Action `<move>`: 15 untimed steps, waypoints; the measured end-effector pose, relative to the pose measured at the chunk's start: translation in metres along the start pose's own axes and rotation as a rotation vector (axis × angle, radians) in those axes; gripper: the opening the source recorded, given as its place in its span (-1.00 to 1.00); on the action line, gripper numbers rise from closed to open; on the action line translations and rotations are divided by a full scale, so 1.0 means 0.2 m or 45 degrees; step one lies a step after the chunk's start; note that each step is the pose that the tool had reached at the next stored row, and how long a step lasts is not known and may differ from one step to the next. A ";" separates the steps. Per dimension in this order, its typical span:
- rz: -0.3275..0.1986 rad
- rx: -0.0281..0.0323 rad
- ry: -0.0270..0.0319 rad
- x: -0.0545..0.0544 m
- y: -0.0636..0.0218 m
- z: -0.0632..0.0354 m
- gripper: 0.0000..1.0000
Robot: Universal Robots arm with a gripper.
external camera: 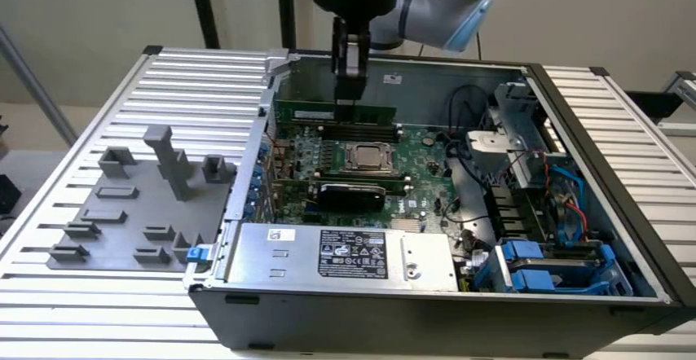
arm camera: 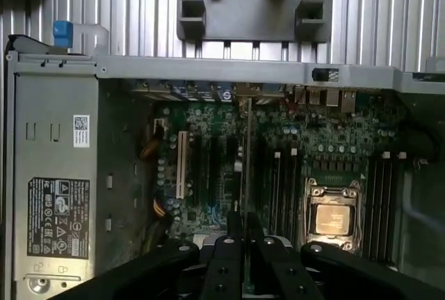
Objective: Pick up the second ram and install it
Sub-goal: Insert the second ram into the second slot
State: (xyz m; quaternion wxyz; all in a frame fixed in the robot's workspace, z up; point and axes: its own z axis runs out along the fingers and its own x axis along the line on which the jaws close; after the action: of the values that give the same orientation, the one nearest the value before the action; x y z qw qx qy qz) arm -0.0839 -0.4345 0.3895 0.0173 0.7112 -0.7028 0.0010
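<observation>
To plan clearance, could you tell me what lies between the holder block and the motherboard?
The case wall stands between holder block and motherboard, as both views show.

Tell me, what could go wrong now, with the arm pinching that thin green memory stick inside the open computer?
Likely risks:
1. The gripper holds the second ram near its middle, standing on edge over the motherboard. If it tilts or sits off its slot, pressing down might bend the stick or the slot.
2. The CPU socket lies close beside the stick, so a sideways slip could strike it.
</observation>
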 end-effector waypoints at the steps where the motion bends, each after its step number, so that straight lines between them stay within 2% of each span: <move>1: 0.000 0.0000 -0.0001 -0.01 -0.018 0.008 -1.00; 7: 0.000 0.0000 0.0000 -0.09 -0.116 0.058 -1.00; 15: 0.000 0.0000 -0.0001 -0.23 -0.164 0.126 -1.00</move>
State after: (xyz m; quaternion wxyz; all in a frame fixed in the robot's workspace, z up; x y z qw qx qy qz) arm -0.0523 -0.3880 0.3623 0.0173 0.7112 -0.7028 0.0010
